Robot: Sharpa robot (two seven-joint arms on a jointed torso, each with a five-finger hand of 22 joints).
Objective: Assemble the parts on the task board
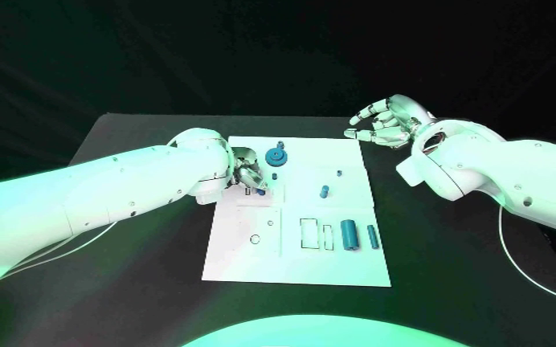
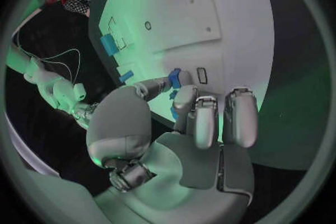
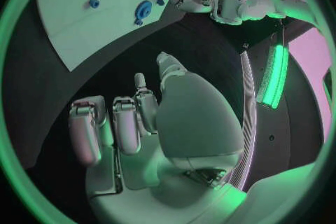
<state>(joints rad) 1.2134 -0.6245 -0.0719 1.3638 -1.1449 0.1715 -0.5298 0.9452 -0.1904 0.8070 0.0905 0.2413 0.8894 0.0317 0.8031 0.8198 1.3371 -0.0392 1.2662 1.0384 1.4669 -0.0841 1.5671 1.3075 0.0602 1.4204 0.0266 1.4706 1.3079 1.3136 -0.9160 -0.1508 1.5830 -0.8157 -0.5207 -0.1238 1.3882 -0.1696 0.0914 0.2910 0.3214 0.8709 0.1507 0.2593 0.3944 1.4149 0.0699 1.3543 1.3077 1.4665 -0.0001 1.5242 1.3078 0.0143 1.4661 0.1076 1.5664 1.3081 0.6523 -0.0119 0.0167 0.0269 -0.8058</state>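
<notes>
Task board [image 1: 304, 259]: white plate, laid flat at the centre of the black table [image 1: 139, 283], occupying the middle of the head view.

Parts, blue, itemised on the board: one round disc [image 1: 277, 157] with a raised hub near the upper edge; one small peg [image 1: 325, 193] and one tiny stud [image 1: 340, 173] right of centre; two cylinders [image 1: 349, 236] lying side by side at the lower right, just beside a rectangular recess [image 1: 308, 233]; one small piece [image 1: 261, 192] at the left hand's fingertips. A small round hole [image 1: 255, 239] is seen at the lower left of the board.

Left hand [image 1: 247, 172]: set over the board's upper left area, fingers curled down, the small piece pinched between thumb and fingers, as is confirmed in the left wrist view [image 2: 175, 77].

Right hand [image 1: 386, 122]: held above the table off the board's upper right corner, fingers loosely spread and apart, nothing held. The disc is found between the two hands.
</notes>
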